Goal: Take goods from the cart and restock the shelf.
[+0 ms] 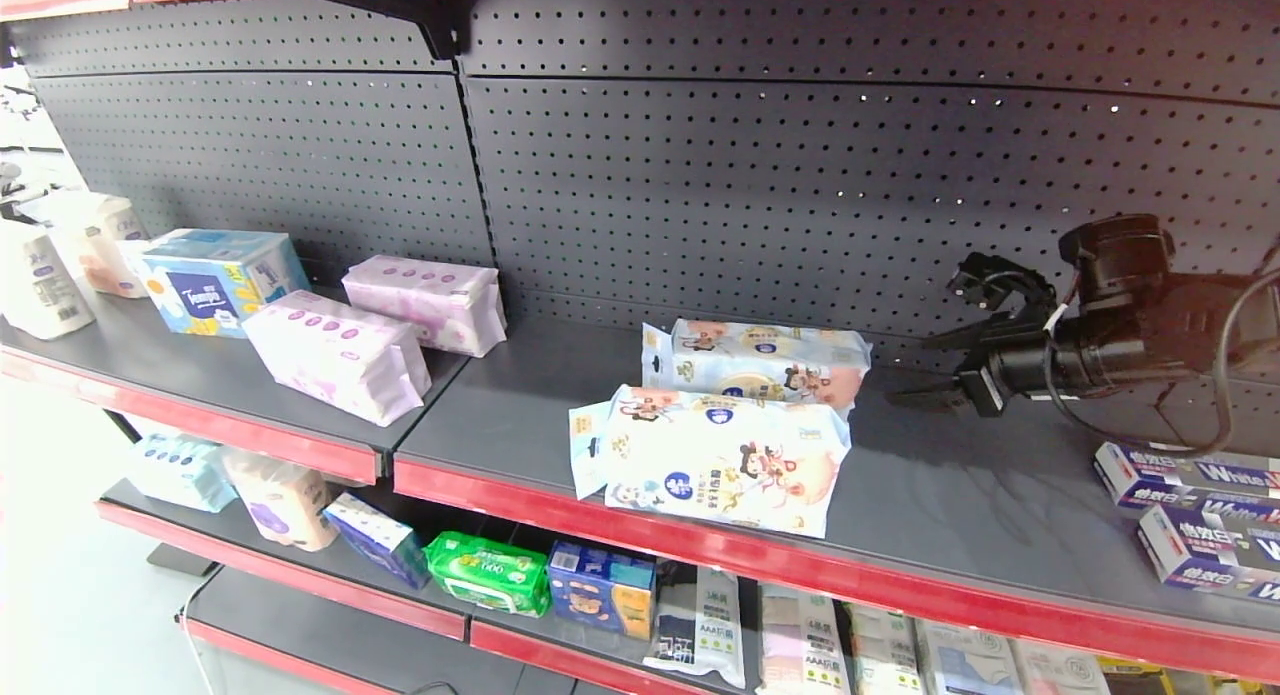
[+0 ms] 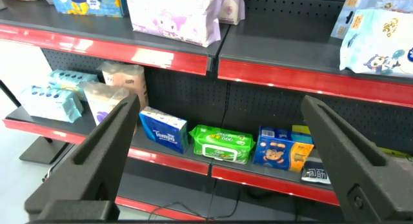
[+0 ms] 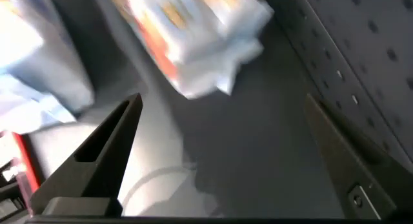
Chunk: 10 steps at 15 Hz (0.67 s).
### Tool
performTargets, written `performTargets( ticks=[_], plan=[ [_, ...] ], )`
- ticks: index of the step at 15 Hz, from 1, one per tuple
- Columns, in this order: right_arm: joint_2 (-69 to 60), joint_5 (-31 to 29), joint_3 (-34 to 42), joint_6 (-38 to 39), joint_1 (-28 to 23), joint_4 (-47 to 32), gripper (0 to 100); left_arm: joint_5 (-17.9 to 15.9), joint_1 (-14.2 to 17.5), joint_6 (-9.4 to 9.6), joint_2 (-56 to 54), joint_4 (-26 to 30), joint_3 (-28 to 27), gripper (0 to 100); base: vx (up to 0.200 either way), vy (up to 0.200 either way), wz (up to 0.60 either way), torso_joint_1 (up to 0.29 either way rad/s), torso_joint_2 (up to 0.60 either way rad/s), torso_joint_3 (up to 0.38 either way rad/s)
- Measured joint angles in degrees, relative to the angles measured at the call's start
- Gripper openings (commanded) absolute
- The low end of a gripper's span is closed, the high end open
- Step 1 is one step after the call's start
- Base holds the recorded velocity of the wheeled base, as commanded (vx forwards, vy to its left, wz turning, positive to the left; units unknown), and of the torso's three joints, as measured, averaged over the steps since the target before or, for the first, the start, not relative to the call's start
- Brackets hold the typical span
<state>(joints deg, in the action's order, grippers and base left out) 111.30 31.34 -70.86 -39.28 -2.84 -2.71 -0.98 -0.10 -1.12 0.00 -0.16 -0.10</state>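
Shelf, mid tier: front wipes pack sits right at the red lip, rear pack at its 12. R gripper at their 3, spread, empty. L gripper spread too, facing lower tiers. Risk: R arm swings w/ fingers wide, clips front pack off the edge, or knocks toothpaste boxes at its 5.

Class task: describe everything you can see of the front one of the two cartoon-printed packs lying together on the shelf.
The front pack is a soft, pillow-shaped plastic bag, pale blue and white, printed with cartoon figures and small round blue labels. It looks sealed and full, with a flat crimped flap at its left end. It lies flat on the dark shelf, close to the red front edge and slightly slanted to it. Its back edge meets a similar rear pack; whether they touch is unclear.
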Motion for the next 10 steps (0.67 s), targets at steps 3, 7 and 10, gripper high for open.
performTargets(
  ticks=[3, 7, 10],
  plan=[
    [0.9, -3.6, -0.4, 3.3, -1.6, 0.6, 100, 0.0, 0.0, 0.01, 0.0, 0.0, 0.0, 100, 0.000, 0.000, 0.00, 0.000, 0.00, 0.000],
    [1.3, -7.0, -1.4, 12.5, -1.1, 0.6, 100, 0.0, 0.0, 0.01, 0.0, 0.0, 0.0, 100, 0.000, 0.000, 0.00, 0.000, 0.00, 0.000],
    [0.9, -10.1, -1.3, 19.8, 0.7, 0.7, 100, 0.0, 0.0, 0.01, 0.0, 0.0, 0.0, 100, 0.000, 0.000, 0.00, 0.000, 0.00, 0.000]
  ],
)
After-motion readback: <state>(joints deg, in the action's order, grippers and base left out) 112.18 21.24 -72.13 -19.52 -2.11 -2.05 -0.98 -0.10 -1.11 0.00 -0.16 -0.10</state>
